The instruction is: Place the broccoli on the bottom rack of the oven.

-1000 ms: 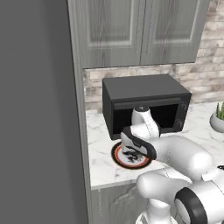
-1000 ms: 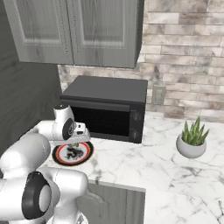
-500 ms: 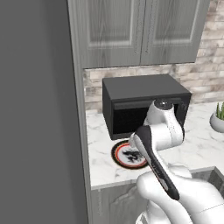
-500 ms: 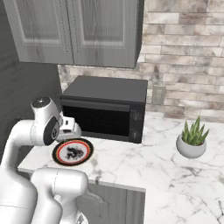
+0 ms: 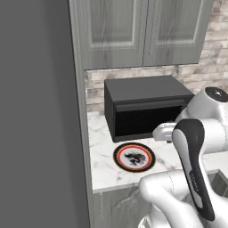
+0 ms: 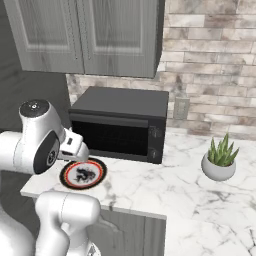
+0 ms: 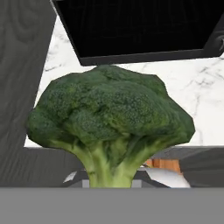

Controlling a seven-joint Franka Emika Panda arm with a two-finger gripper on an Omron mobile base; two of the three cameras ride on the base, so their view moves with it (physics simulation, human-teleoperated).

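Broccoli (image 7: 110,116) fills centre of the hand view, crown toward frame top, pale stem running down to bottom edge where the fingers come in. Stem's long axis lies in line w/ the fingers, so the floret sits straight ahead of them, w/ a length of stem between. Fingers are near-together and clamped on the stem; tips themselves hidden behind stem and crown.

Largest first: tall dark grey panel (image 5: 40,111) takes the whole left of left base view. Grey wall cabinets (image 6: 85,35) sit upper left of right base view, brick wall (image 6: 210,60) upper right. White marble bench (image 6: 150,190) runs across the lower half. Black countertop box (image 6: 120,122) stands mid-frame w/ dark mesh door; its lower edge also shows at top of hand view, beyond the broccoli. Arm's white wrist (image 5: 167,132) is centre-right in left base view, above the bench, just right of the red-rimmed plate (image 5: 134,156), which lies bare in front of the box. Small potted plant (image 6: 220,160) sits right of centre in right base view.

Judgement: broccoli is lifted clear of plate; oven and its bottom rack can't be made out, so carry-over not yet done. Coming move turns on keeping stem gripped while hand swings away from the box.
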